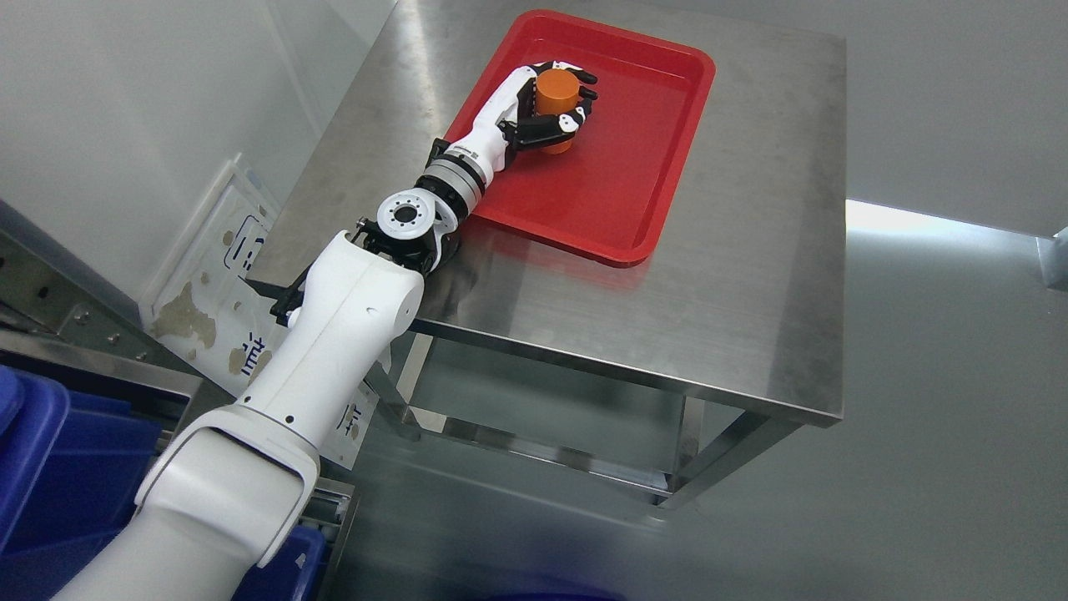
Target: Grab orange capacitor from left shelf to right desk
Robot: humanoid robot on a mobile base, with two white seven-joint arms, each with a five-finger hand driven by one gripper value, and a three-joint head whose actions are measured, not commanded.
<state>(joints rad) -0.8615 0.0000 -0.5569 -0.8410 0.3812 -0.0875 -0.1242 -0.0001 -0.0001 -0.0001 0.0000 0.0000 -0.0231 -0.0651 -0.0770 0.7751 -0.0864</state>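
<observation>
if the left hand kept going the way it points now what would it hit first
Probably the tray's far rim. The left hand, shut on the capacitor, points up-right across the tray; height above the tray floor is unclear.

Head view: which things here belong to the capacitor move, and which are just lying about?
Job: left hand, orange capacitor in its grasp, red tray, steel desk.
Lying about: blue bins, white sign board.

Around our left hand (546,104) and the orange capacitor (556,98) we see only bare floor of the red tray (622,179). Its low rim encloses this room. Beyond it, the steel desk (751,275) is open toward the right and near edges.
</observation>
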